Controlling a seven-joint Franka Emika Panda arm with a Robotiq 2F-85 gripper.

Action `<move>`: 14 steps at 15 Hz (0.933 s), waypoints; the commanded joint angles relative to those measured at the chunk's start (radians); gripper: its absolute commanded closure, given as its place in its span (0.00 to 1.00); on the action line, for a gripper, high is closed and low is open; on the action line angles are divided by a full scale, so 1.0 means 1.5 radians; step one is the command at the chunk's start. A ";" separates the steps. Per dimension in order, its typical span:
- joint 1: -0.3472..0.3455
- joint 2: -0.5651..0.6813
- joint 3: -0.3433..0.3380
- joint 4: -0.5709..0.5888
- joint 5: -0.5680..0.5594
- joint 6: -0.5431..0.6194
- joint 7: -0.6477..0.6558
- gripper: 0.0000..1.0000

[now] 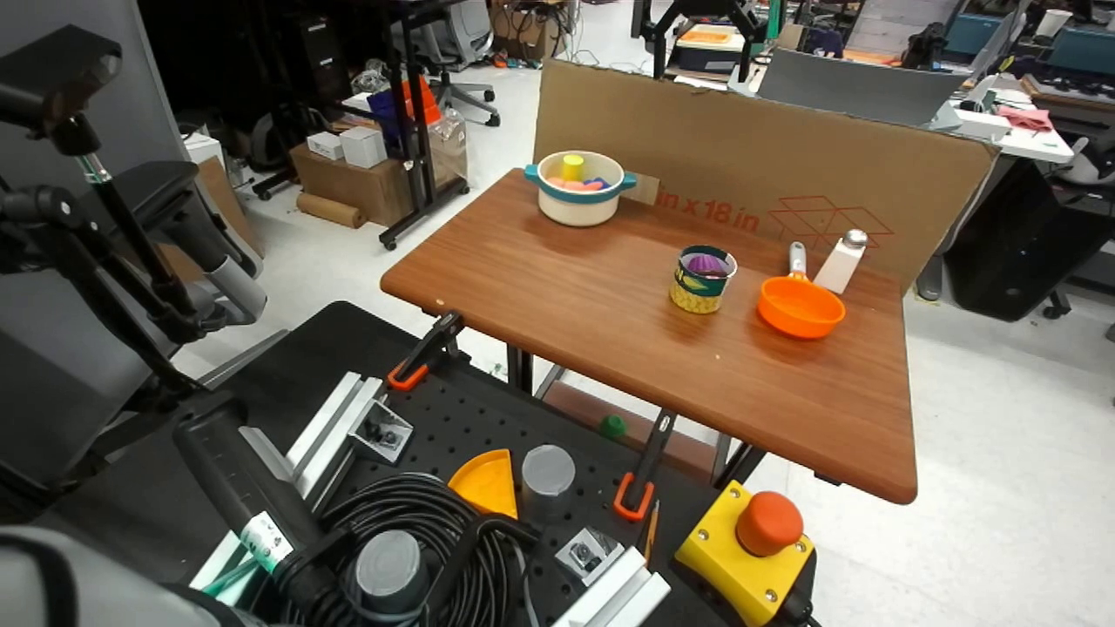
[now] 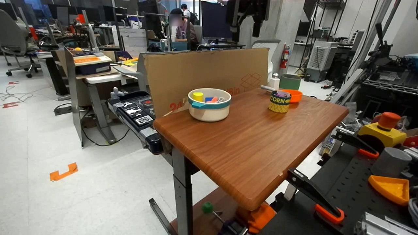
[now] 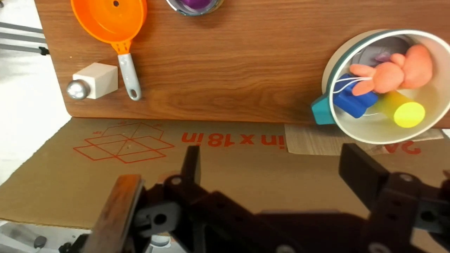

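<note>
Wood table (image 1: 566, 296), cardboard sheet (image 1: 749, 161) along the far edge. Gripper (image 3: 276, 165) hangs high, jaws apart, empty. Pot (image 1: 578, 211) sits at the left end in both exterior views. Risk: off-centre descent could clip it or topple the cardboard sheet.

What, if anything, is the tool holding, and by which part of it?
Nothing is held. In the wrist view the tool stands open, its fingers wide apart with no thing gripped between them. The pot stands on the table.
</note>
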 commanded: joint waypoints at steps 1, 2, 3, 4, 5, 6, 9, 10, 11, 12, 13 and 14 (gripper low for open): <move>0.012 0.010 0.014 0.001 0.010 0.000 -0.044 0.00; 0.015 0.007 0.020 -0.009 0.013 0.008 -0.060 0.00; 0.015 0.004 0.027 -0.017 0.019 0.014 -0.079 0.00; 0.013 0.001 0.036 -0.024 0.029 0.017 -0.103 0.00; 0.012 0.000 0.043 -0.029 0.035 0.021 -0.122 0.00; 0.008 -0.001 0.051 -0.035 0.047 0.024 -0.150 0.00; 0.003 0.003 0.064 -0.041 0.076 0.027 -0.220 0.00; 0.005 0.008 0.064 -0.039 0.076 0.031 -0.233 0.00; 0.007 0.011 0.063 -0.040 0.075 0.034 -0.240 0.00; 0.008 0.014 0.062 -0.041 0.071 0.043 -0.245 0.00; 0.010 0.018 0.061 -0.044 0.064 0.058 -0.247 0.00; 0.012 0.022 0.060 -0.047 0.060 0.072 -0.249 0.00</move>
